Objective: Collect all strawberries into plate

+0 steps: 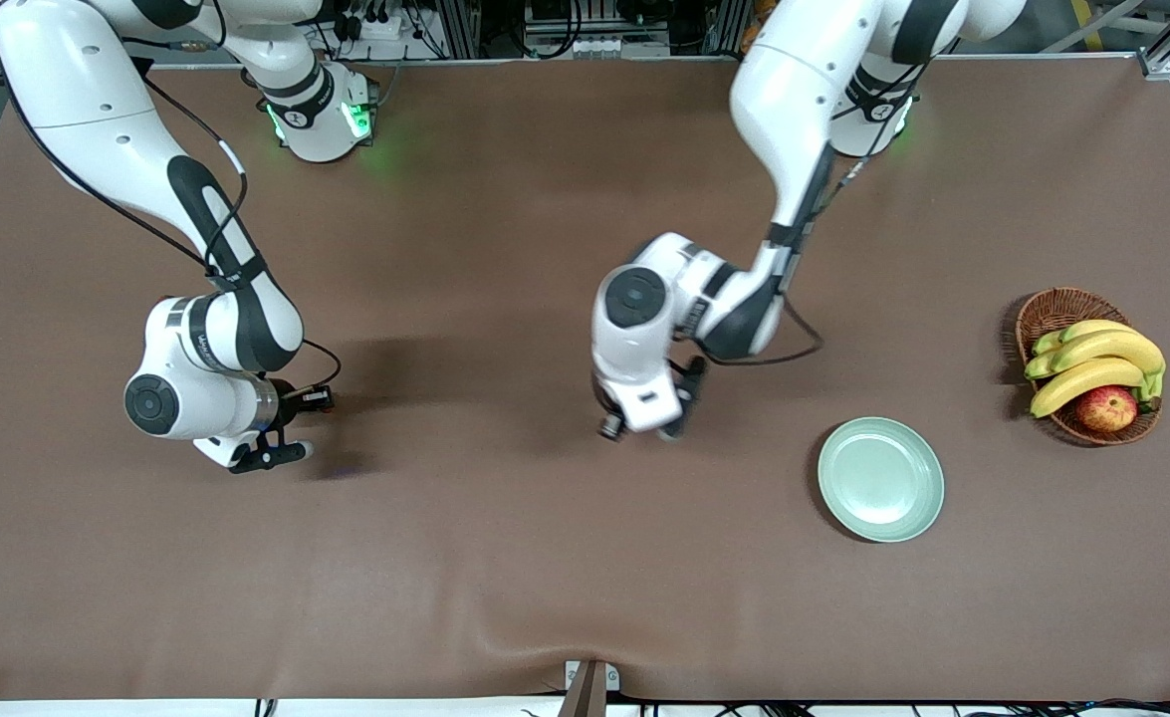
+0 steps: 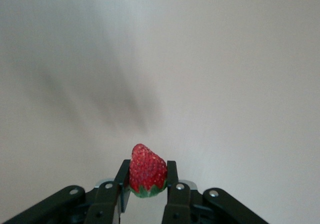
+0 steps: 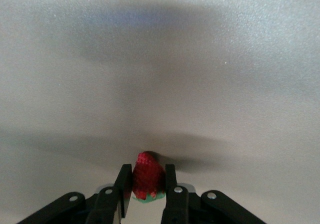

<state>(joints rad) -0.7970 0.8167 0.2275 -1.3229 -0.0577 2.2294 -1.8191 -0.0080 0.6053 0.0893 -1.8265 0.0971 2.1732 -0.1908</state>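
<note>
You have a brown worktop (image 1: 465, 558) carrying the mint plate (image 1: 881, 479) near a fruit basket (image 1: 1043, 314). Your left end effector (image 2: 148, 176) pinches one strawberry (image 2: 146, 170) over the worktop's middle; your right end effector (image 3: 146, 183) pinches another strawberry (image 3: 147, 176) toward its own end.

Brown table (image 1: 505, 558), cloth slightly rippled at 6 o'clock edge. Mint-green plate (image 1: 881, 479) at about 4 o'clock; wicker basket (image 1: 1053, 311) near 3 o'clock, apparently apart from plate.
</note>
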